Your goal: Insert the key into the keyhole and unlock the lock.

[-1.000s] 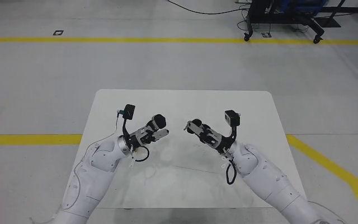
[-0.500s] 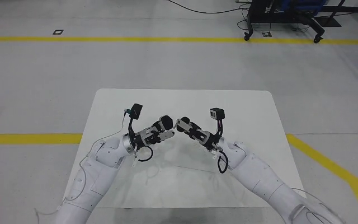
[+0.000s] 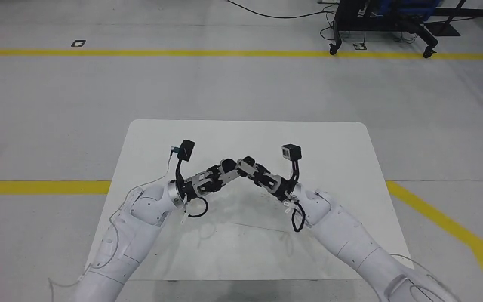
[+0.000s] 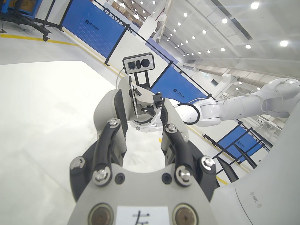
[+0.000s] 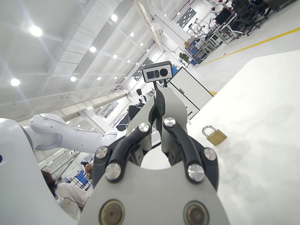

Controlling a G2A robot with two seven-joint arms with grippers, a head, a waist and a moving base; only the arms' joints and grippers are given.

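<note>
A brass padlock (image 5: 214, 135) with a silver shackle lies flat on the white table (image 3: 317, 143), a short way off my right gripper's tip. Both arms meet over the table's middle. My left gripper (image 3: 226, 167) is open, and in its wrist view its fingers (image 4: 120, 108) stand on either side of the right gripper's tip (image 4: 138, 101). My right gripper (image 3: 243, 164) is shut, its pads (image 5: 158, 108) pressed together. I see no key; whether one sits between those pads is hidden.
The table's far edge and both side edges lie well away from the grippers. A dark wheeled rack (image 3: 385, 23) stands on the floor at the back right, beyond a yellow floor line (image 3: 151, 53).
Both arms have swung inward from left and right of the table's middle. The gripper tips, apart a second ago, now meet, with the right one between the left one's fingers.
</note>
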